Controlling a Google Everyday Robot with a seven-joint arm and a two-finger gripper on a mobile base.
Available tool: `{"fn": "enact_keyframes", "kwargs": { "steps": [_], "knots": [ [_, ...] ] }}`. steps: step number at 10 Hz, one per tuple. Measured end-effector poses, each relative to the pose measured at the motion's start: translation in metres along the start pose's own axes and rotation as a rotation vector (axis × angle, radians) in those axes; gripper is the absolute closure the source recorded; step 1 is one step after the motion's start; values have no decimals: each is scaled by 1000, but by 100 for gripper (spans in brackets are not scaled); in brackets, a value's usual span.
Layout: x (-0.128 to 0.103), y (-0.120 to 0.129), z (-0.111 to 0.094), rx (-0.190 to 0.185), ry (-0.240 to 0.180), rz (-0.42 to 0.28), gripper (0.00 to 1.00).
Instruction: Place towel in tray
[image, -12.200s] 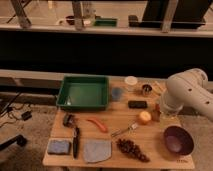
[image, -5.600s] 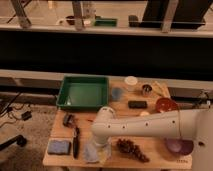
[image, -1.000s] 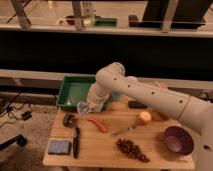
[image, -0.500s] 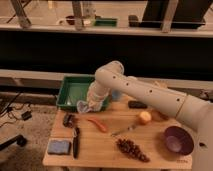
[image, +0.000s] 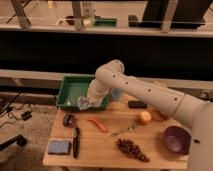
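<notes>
Over the near right part of the tray (image: 70, 90), in the camera view, we are seeing the gripper (image: 89, 101) sitting further back than half a second ago, clenched on the towel (image: 83, 104), which is hanging just beneath it above the tray's near rim. We are judging release to be next. Behind the claw, the arm is reaching left from its base, elbow high, forearm slanting down.
</notes>
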Motion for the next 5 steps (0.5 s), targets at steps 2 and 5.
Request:
{"fn": "enact_keyframes", "kwargs": {
  "steps": [2,5],
  "knots": [
    [20,-40,14,36,-7,2,83],
    [24,-66,27,51,-12,-14,83]
  ]
}}
